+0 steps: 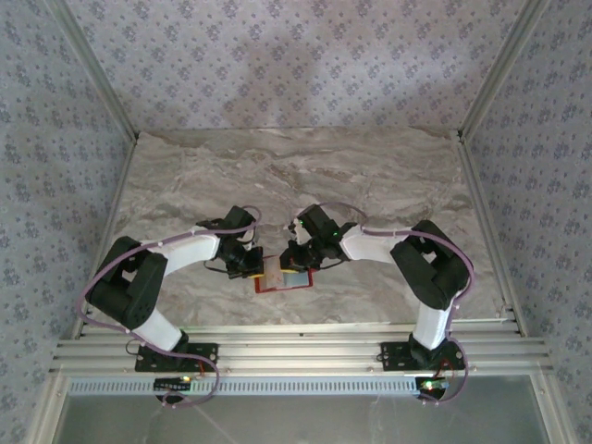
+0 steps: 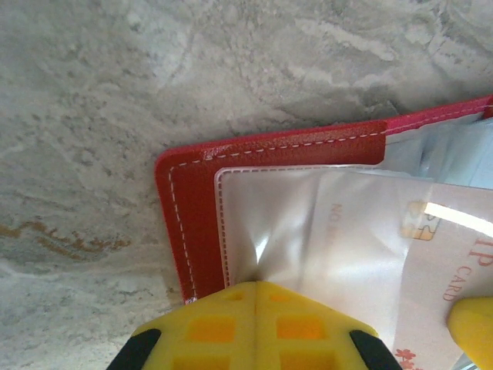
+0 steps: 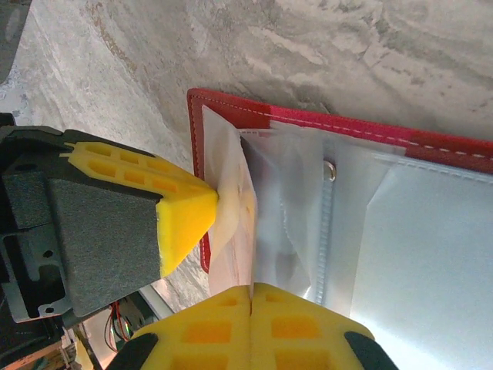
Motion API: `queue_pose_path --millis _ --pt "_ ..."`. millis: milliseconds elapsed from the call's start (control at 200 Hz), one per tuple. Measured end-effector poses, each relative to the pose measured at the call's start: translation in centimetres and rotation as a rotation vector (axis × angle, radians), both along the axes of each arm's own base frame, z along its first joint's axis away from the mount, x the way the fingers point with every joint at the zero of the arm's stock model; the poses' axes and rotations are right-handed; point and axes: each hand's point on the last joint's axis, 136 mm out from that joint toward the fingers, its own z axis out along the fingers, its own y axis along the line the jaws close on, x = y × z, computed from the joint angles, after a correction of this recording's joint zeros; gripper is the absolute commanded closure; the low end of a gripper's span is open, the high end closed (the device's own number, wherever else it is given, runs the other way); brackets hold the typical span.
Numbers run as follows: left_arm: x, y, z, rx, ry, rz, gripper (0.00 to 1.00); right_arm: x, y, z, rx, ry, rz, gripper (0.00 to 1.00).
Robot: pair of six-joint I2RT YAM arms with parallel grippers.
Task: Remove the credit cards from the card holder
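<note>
Red card holder point(image 1: 285, 276) lies open on worktop point(image 1: 370, 176), near edge, middle, between both arms. Left fingers point(image 2: 216, 324) closed together, tips pressing on clear pocket point(image 2: 308, 223), likely pinning the holder down. Right fingers point(image 3: 200, 335) also closed, at a pocket leaf; can't tell if they pinch it. Credit card point(image 2: 451, 262) sits at the pocket, not yet out.

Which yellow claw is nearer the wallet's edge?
The left end effector: it rests on the clear plastic pocket by the red folding card holder's stitched edge; the right end effector sits further in.
</note>
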Motion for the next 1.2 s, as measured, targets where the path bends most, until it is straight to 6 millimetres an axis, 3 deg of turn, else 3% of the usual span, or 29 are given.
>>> queue_pose_path --millis 440,660,949,1204 --pt "0.0 0.4 0.0 0.026 -0.008 -0.016 1.0 -0.5 -3.6 1.5 -0.084 -0.055 0.019 1.0" --pt "0.3 1.0 0.3 0.075 -0.021 -0.037 0.99 -0.6 -6.2 3.7 -0.187 -0.176 0.107 1.0" --pt "1.4 0.9 1.6 0.094 -0.061 -0.066 0.97 1.6 -9.2 7.7 -0.369 -0.489 0.336 1.0" --pt "1.6 0.9 2.1 0.097 -0.069 -0.073 0.96 3.2 -10.4 9.8 -0.48 -0.72 0.71 1.0"
